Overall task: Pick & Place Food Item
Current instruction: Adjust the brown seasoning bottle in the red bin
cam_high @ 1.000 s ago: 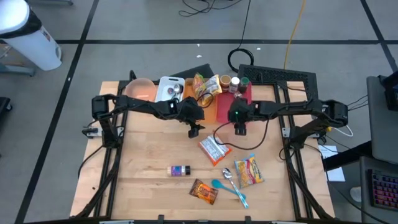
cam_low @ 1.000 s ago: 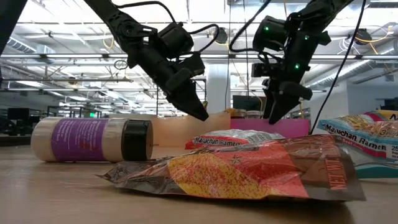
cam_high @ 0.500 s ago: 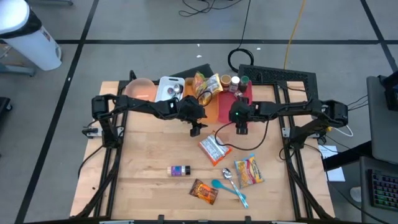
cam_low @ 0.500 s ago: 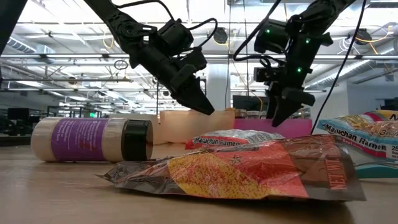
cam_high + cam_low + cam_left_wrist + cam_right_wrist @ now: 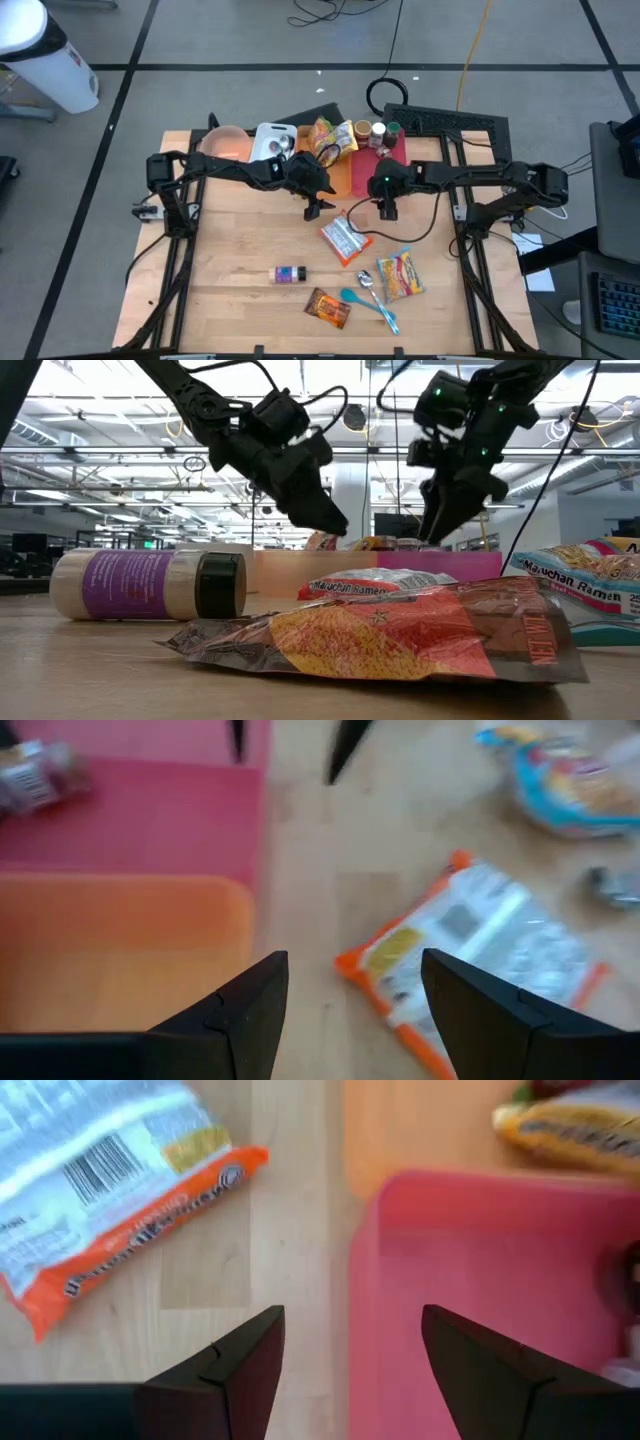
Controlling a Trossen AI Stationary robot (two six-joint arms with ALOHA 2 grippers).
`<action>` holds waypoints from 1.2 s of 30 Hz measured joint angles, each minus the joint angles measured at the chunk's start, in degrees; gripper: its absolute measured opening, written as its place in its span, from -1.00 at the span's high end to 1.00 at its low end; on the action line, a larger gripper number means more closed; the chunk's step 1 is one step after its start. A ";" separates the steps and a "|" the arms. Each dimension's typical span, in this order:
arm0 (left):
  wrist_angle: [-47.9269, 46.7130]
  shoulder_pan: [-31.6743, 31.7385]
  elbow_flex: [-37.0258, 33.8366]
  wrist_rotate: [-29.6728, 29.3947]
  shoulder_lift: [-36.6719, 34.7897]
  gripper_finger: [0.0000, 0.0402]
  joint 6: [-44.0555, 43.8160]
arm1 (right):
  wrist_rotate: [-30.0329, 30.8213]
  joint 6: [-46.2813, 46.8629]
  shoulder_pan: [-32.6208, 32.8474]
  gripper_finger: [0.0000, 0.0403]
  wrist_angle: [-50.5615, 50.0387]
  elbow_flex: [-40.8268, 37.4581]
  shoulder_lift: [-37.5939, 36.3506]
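An orange and silver ramen packet lies flat on the wooden table, near its middle. My left gripper hangs open and empty above the table, just far-left of the packet, which also shows in the left wrist view. My right gripper hangs open and empty just far-right of the packet, over the near edge of the pink tray. In the low view both grippers, left and right, stand clear above the table.
An orange tray and the pink tray hold snack bags and jars at the far side, beside a white tray and a pink bowl. Nearer lie a purple-labelled jar, a brown snack bag, a teal spoon, a silver spoon and a yellow ramen packet.
Both grippers have gone up a little above the table. The left has risen steadily. Both stay open and empty. The things on the table have not moved.
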 joint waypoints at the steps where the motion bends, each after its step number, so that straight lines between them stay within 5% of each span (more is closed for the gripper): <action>1: 0.02 0.00 0.02 1.48 -0.45 -0.19 0.00 | 0.00 -0.04 0.01 -0.13 0.05 0.00 -0.96; 9: 2.19 -0.15 1.64 3.71 -7.15 -0.19 1.23 | 2.98 1.90 -1.02 -0.13 5.82 0.02 -8.72; 18: 2.00 2.29 1.75 -2.20 -16.17 -0.19 0.85 | 3.57 11.26 -12.32 -0.13 4.94 3.99 -9.89; 26: -0.89 6.19 1.76 -2.08 -19.27 -0.19 -0.19 | -2.99 15.98 -23.42 -0.14 -3.29 11.42 -0.95; 36: -4.37 6.93 1.61 -0.36 -19.08 -0.19 -0.22 | -2.18 14.78 -23.99 -0.16 -11.75 19.94 12.56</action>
